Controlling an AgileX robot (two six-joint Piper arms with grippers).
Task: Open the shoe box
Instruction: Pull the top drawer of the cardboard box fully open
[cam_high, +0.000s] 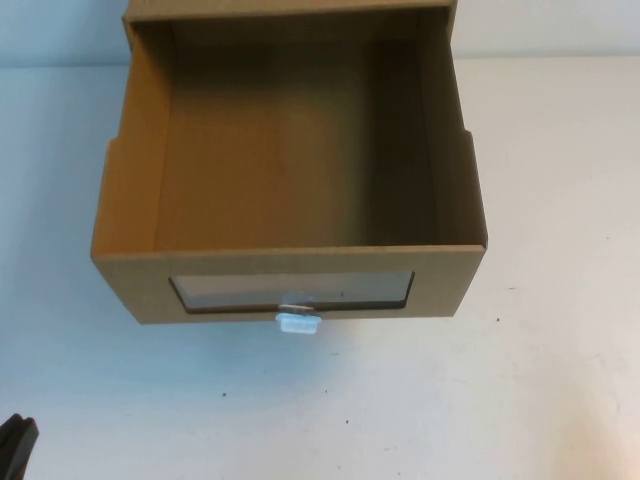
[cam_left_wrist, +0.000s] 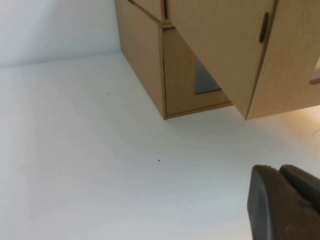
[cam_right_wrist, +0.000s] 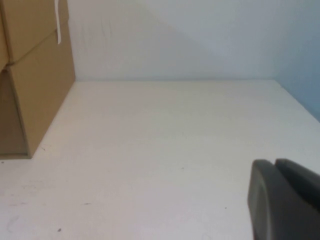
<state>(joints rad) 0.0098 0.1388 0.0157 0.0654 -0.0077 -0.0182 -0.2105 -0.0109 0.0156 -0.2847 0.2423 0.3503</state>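
Observation:
The brown cardboard shoe box stands at the table's middle and back, its drawer pulled out toward me and empty inside. The drawer's front panel has a clear window and a small white pull tab. My left gripper sits low at the near left corner, well clear of the box; in the left wrist view the left gripper is shut on nothing, with the box ahead of it. My right gripper is shut and empty, away from the box's side. The high view does not show it.
The white table spreads around the box on both sides and in front. A pale wall rises behind the table. A few small dark specks mark the tabletop.

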